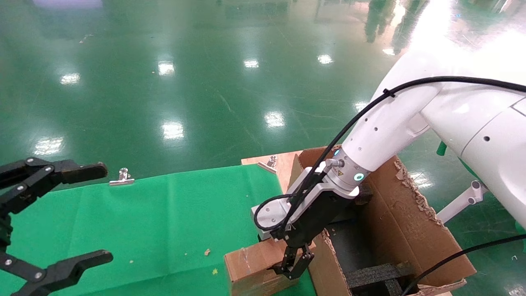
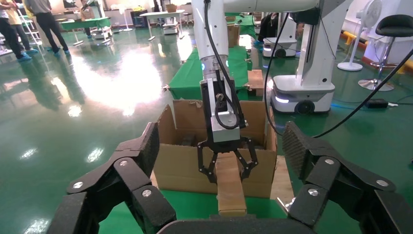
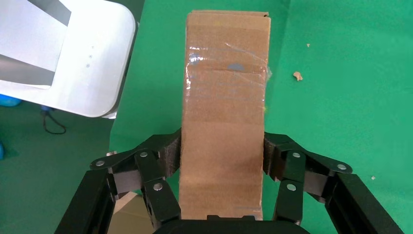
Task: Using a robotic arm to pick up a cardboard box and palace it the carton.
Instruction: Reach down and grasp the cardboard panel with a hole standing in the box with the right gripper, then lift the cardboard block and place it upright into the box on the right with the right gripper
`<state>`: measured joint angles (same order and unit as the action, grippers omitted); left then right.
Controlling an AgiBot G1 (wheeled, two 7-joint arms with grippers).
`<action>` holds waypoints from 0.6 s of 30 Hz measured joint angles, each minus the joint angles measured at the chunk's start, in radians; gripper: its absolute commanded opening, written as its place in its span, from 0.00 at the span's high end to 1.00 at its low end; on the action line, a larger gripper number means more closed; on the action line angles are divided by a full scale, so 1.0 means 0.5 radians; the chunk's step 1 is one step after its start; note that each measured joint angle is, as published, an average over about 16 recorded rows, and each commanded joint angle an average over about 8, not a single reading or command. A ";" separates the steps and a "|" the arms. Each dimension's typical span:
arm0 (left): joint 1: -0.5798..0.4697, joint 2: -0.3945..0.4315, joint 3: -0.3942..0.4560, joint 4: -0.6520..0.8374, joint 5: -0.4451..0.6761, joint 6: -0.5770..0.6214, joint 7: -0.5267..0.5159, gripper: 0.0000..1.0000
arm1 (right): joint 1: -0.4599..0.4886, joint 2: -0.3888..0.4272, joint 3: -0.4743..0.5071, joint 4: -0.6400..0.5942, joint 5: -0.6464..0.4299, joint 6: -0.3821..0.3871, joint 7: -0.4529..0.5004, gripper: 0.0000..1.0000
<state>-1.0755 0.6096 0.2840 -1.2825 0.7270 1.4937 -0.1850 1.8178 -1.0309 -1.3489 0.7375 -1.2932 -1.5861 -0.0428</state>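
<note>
The small brown taped cardboard box (image 1: 246, 263) lies at the near edge of the green table, right beside the carton (image 1: 394, 222). My right gripper (image 1: 292, 267), on the white arm with the green ring light, reaches down over the box's end nearest the carton. In the right wrist view its pads (image 3: 173, 148) press both long sides of the box (image 3: 225, 107). The carton stands open with ragged flaps and black foam inserts (image 1: 376, 273) inside. My left gripper (image 1: 102, 213) hangs open and empty over the table's left side. The left wrist view shows the box (image 2: 230, 187) in front of the carton (image 2: 180, 161).
The green cloth (image 1: 164, 213) is held by metal clips (image 1: 122, 177) at its far edge. A bare wooden corner (image 1: 281, 166) shows beside the carton. Small cardboard scraps (image 1: 207, 251) lie on the cloth. Shiny green floor lies beyond. Another white robot base (image 2: 302, 92) stands behind the carton.
</note>
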 measured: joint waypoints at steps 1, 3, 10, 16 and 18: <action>0.000 0.000 0.000 0.000 0.000 0.000 0.000 0.00 | 0.000 0.000 -0.001 0.001 0.000 0.001 0.000 1.00; 0.000 0.000 0.000 0.000 0.000 0.000 0.000 0.00 | 0.001 0.001 -0.003 0.004 0.003 0.004 0.002 1.00; 0.000 0.000 0.001 0.001 0.000 0.000 0.000 0.00 | 0.050 0.028 -0.009 0.024 0.052 0.013 0.012 1.00; -0.001 0.000 0.001 0.001 -0.001 0.000 0.001 0.00 | 0.200 0.081 -0.020 0.050 0.126 0.010 0.016 1.00; -0.001 0.000 0.002 0.002 -0.001 0.000 0.001 0.00 | 0.272 0.106 -0.026 0.054 0.158 0.007 0.012 1.00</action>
<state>-1.0760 0.6095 0.2849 -1.2817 0.7266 1.4938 -0.1844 1.9539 -0.9780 -1.3619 0.7646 -1.2140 -1.5826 -0.0367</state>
